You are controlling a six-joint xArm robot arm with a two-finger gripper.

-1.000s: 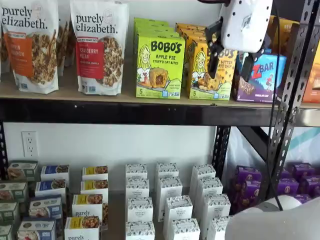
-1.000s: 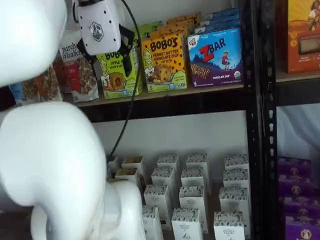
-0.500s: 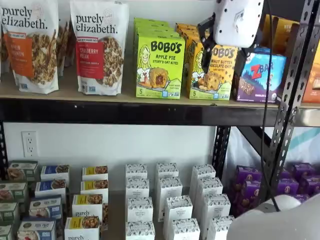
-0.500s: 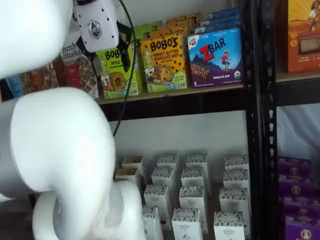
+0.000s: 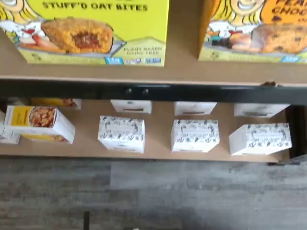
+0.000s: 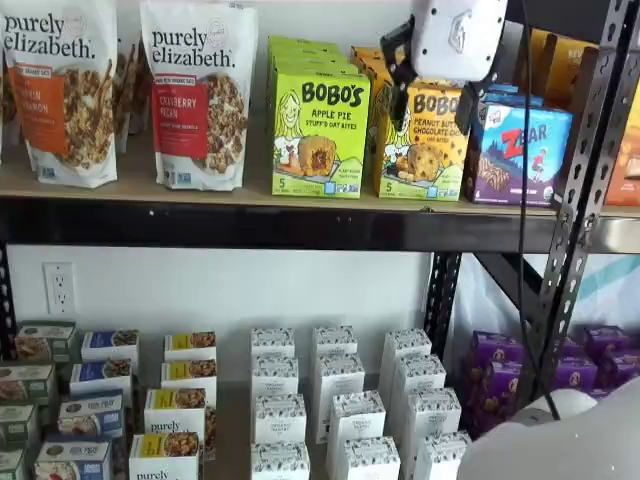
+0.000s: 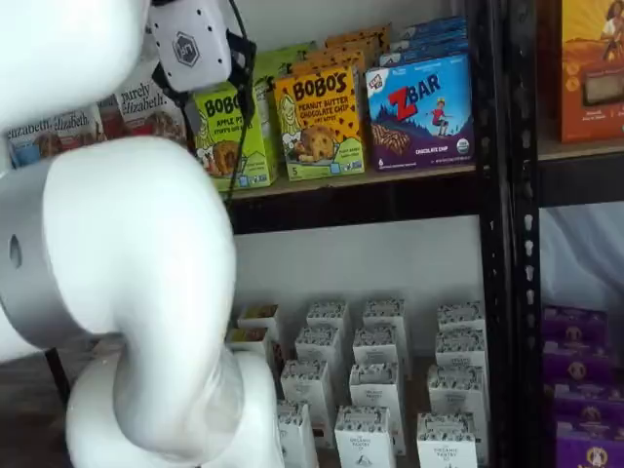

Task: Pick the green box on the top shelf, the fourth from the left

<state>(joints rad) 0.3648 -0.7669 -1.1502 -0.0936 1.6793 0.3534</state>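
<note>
Two granola bags (image 6: 130,90) stand at the left, a blue ZBar box (image 6: 520,150) further right. Small white patterned cartons (image 6: 340,410) fill the lower shelf, purple boxes (image 6: 590,365) beside them.

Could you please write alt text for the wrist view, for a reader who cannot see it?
The lower edge of the green box, showing a filled oat bite, stands on the top shelf beside a yellow-orange box. Past the shelf's black front beam, small white cartons sit on a lower board above grey flooring.
</note>
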